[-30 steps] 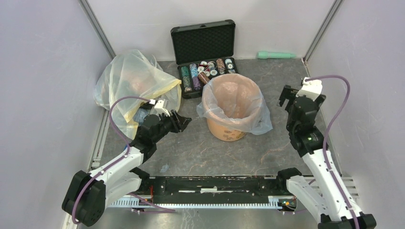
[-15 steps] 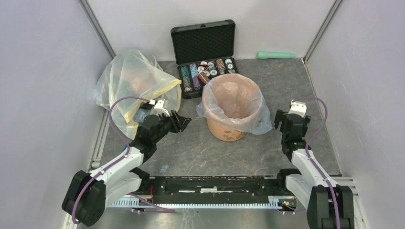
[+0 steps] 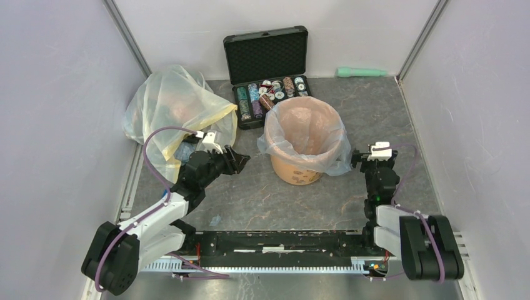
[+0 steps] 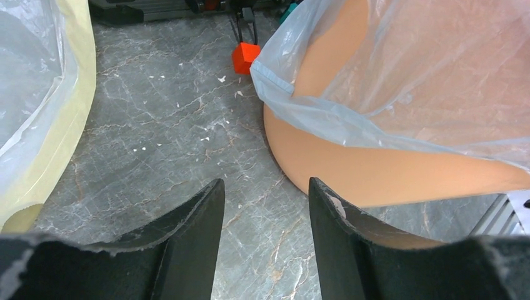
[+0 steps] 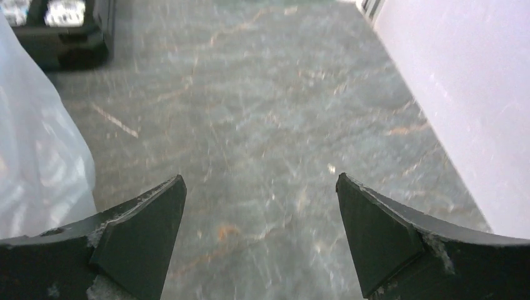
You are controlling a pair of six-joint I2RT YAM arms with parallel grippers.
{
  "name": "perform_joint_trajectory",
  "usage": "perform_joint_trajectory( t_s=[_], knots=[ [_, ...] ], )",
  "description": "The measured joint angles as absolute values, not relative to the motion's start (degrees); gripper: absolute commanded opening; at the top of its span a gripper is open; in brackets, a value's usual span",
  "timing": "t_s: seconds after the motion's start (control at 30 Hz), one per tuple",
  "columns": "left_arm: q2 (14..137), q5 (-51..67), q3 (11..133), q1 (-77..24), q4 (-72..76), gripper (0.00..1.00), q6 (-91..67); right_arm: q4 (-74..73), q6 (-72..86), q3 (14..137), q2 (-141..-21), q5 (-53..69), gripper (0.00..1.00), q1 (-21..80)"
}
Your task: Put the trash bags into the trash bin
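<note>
The trash bin (image 3: 299, 170), an orange-tan bucket, stands mid-table. The pale blue trash bag (image 3: 338, 160) lies inside it, its edge folded over the rim and hanging down the outside. My left gripper (image 3: 242, 158) hovers low to the left of the bin, open and holding nothing. In the left wrist view its gripper (image 4: 265, 184) points at the bin's wall (image 4: 375, 178) under the bag's hem (image 4: 425, 75). My right gripper (image 3: 373, 156) is just right of the bin, wide open and empty. The right wrist view shows its gripper (image 5: 259, 178) over bare table, the bag (image 5: 37, 156) at the left.
A large yellowish bag (image 3: 175, 106) fills the back left corner. An open black case (image 3: 269, 69) of chips sits behind the bin. A green tube (image 3: 361, 72) lies by the back wall. A small scrap (image 3: 215, 220) lies near the front rail. Walls close in both sides.
The right arm has folded back and down toward its base, bringing its open gripper beside the bin's right side. The left arm has stayed put, its jaws a touch wider.
</note>
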State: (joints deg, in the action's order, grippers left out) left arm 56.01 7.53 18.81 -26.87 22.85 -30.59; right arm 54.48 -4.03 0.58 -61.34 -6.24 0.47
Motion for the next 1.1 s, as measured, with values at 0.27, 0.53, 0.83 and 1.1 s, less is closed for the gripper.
perform_joint_trajectory(
  t_s=[0.27, 0.53, 0.83, 1.1],
  knots=[
    [56.05, 5.98, 17.39, -26.87, 23.31, 0.89, -28.99, 76.84, -6.57, 0.62, -78.67, -4.51, 0.98, 0.47],
    [51.99, -0.71, 16.64, -26.85, 22.31, 1.0, -26.46, 77.3, -8.47, 0.62, -78.85, -6.04, 0.98, 2.42],
    [49.58, -18.41, 16.05, -26.68, 20.82, 0.99, -18.59, 77.32, -8.95, 0.62, -78.85, -7.22, 0.98, 2.9],
    [51.44, -24.53, 13.69, -24.99, 29.1, 0.95, -5.96, 77.32, -9.13, 0.62, -78.85, -7.6, 0.98, 2.9]
  ],
)
